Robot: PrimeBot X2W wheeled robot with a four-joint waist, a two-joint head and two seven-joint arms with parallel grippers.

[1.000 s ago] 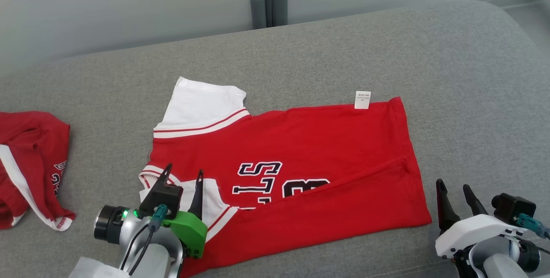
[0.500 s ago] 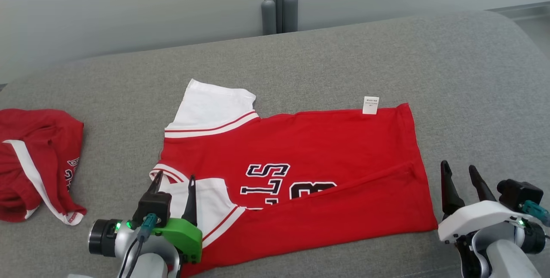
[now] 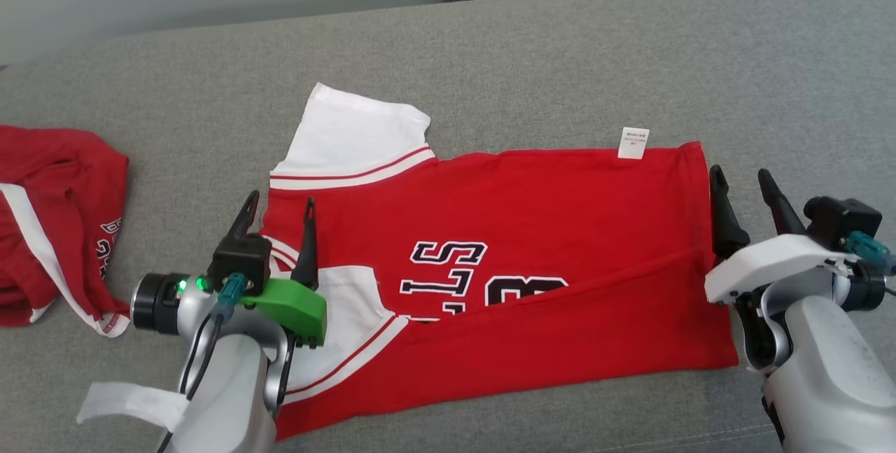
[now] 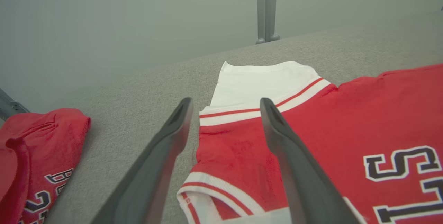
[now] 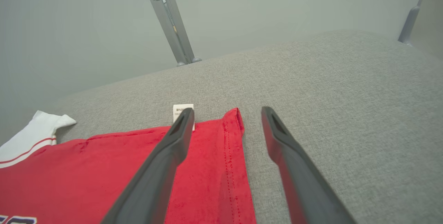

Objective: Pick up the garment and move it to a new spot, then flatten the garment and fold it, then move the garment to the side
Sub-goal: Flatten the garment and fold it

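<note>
Seemingly poised for another fold, the left gripper (image 3: 280,198) and right gripper (image 3: 738,173) hover open and empty at opposite ends of the shirt (image 3: 546,222), which lies half-folded on the grey cushion (image 3: 560,54).

A fold (image 3: 560,341) of the garment (image 3: 546,215) hides half its print (image 3: 448,278) from me; lettering on the tag (image 3: 633,143) is too small

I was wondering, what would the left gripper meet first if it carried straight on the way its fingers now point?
Probably the white sleeve of the garment, lying straight ahead of it; how high the left gripper sits above the fabric is unclear.
</note>
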